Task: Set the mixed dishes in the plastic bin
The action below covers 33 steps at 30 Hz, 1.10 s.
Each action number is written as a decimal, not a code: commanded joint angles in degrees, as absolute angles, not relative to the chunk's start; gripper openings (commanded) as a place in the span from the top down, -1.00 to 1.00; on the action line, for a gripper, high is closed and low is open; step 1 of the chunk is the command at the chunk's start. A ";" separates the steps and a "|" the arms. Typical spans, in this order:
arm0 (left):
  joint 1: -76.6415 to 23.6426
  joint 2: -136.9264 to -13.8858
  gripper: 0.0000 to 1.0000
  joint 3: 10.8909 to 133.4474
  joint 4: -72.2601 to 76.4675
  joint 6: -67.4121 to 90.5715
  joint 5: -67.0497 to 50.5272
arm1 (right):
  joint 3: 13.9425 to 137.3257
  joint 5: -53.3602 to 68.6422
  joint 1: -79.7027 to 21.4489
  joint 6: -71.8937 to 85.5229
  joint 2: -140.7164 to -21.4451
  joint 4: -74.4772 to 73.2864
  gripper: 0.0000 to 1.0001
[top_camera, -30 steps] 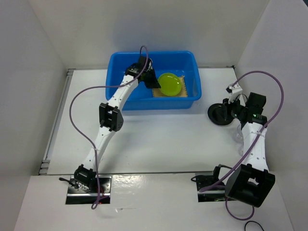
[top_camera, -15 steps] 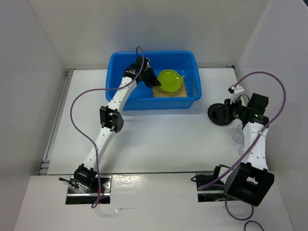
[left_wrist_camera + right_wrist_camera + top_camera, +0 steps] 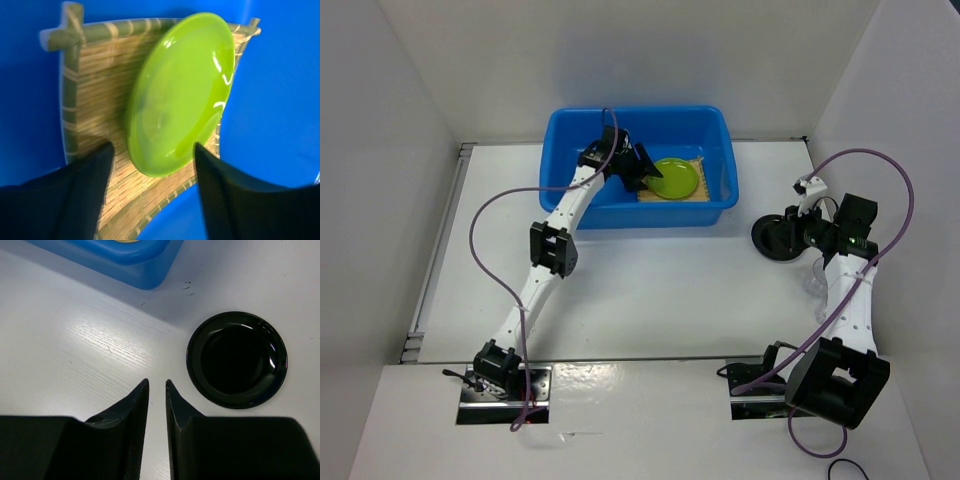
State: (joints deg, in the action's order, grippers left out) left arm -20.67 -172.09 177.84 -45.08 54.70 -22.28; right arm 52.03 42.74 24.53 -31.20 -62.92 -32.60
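Observation:
The blue plastic bin (image 3: 570,150) stands at the back middle of the table. Inside it the bamboo mat (image 3: 97,90) lies on the floor, with the lime-green plate (image 3: 180,95) on top of it, also seen from above as the plate (image 3: 675,178). My left gripper (image 3: 152,146) hovers open inside the bin, its fingers either side of the plate's near edge and not touching it. The black dish (image 3: 236,360) sits on the table to the right of the bin. Over its right side my right gripper (image 3: 156,382) has its jaws a narrow gap apart with nothing between them. A faint clear cup (image 3: 814,283) shows beside the right arm.
White walls close in the table on the left, back and right. The bin's near right corner (image 3: 125,260) lies ahead of the right gripper. The left arm's purple cable (image 3: 485,215) loops over the table's left side.
The left gripper has opened and let go of the green plate, which has dropped from a tilt onto the mat. The right gripper's jaws have parted slightly.

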 commanded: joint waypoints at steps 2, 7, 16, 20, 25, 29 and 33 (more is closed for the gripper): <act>-20.48 -164.20 -0.71 179.82 -46.13 53.62 -20.93 | 50.98 43.33 25.31 -30.51 -61.18 -30.33 0.49; -23.81 -149.44 -0.79 179.82 -51.66 44.25 -11.10 | 49.83 36.14 25.31 -25.06 -63.09 -26.54 0.15; -32.08 -126.41 -0.87 171.24 -72.95 31.64 4.75 | 58.71 25.66 25.84 -21.27 -89.46 -31.37 -0.03; -34.10 -119.29 -0.87 160.43 -72.33 29.89 9.30 | 60.73 23.04 25.84 -19.52 -92.37 -30.85 -0.09; -35.42 -110.32 -0.87 143.39 -68.83 28.65 16.08 | 62.05 20.57 25.84 -18.02 -92.37 -28.66 -0.39; -31.75 -91.56 -0.92 115.20 -50.49 27.42 11.63 | 63.98 16.98 25.84 -16.79 -93.77 -28.12 -0.50; -25.51 -81.13 -0.99 94.95 -40.70 25.33 6.96 | 67.31 14.60 25.84 -16.26 -98.08 -27.51 -0.57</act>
